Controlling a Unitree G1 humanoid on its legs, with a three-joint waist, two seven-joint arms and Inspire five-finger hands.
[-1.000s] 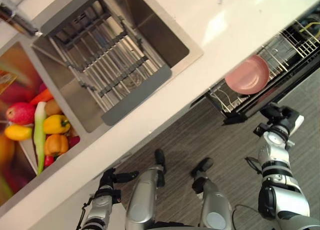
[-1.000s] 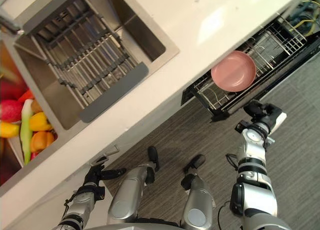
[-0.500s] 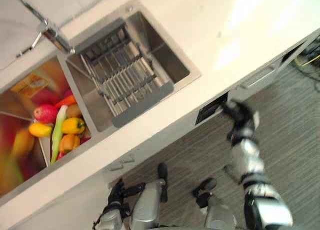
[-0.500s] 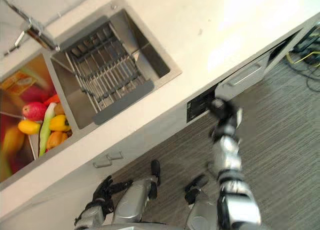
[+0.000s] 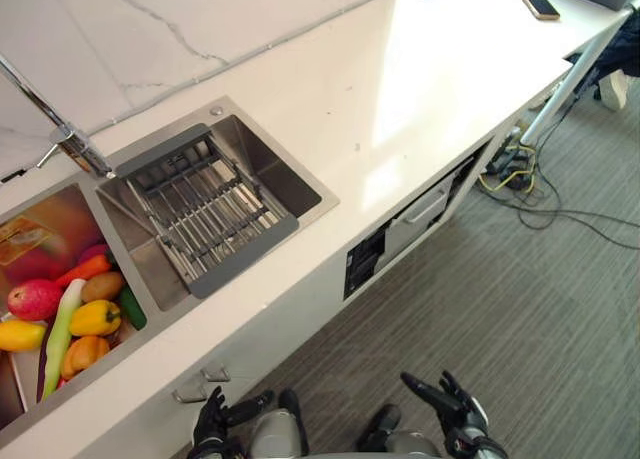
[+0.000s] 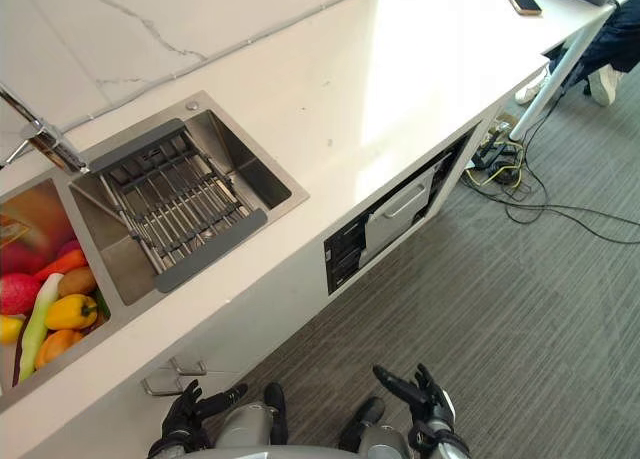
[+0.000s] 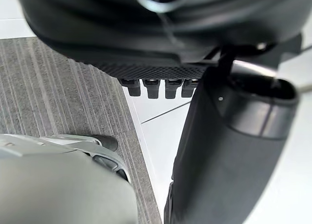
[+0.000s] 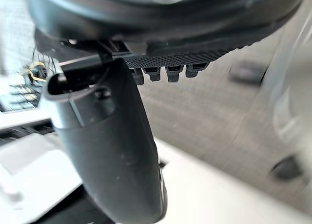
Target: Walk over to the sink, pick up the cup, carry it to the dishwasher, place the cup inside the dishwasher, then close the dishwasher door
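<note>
The dishwasher (image 5: 415,217) sits under the white counter (image 5: 400,89), to the right of the sink. Its white front with a bar handle stands nearly flush with the cabinets, and a dark strip (image 5: 364,264) shows beside it. The steel sink (image 5: 290,179) holds a grey drain rack (image 5: 205,214). My right hand (image 5: 447,400) hangs low over the grey floor, well short of the dishwasher, its fingers (image 8: 165,72) spread and holding nothing. My left hand (image 5: 214,421) is low by the cabinet front, with fingers (image 7: 156,87) straight and nothing in them.
A basin (image 5: 20,269) left of the sink holds fruit and vegetables (image 5: 75,319). A tap (image 5: 60,129) stands behind it. A phone (image 5: 541,6) lies at the counter's far end. Cables (image 5: 520,174), a table leg (image 5: 575,74) and a person's shoe (image 5: 610,84) are at the far right.
The view has pulled up and back. The pulled-out rack with the pink plate is gone from sight behind the dishwasher front. My right hand left the dishwasher, dropped low and opened.
</note>
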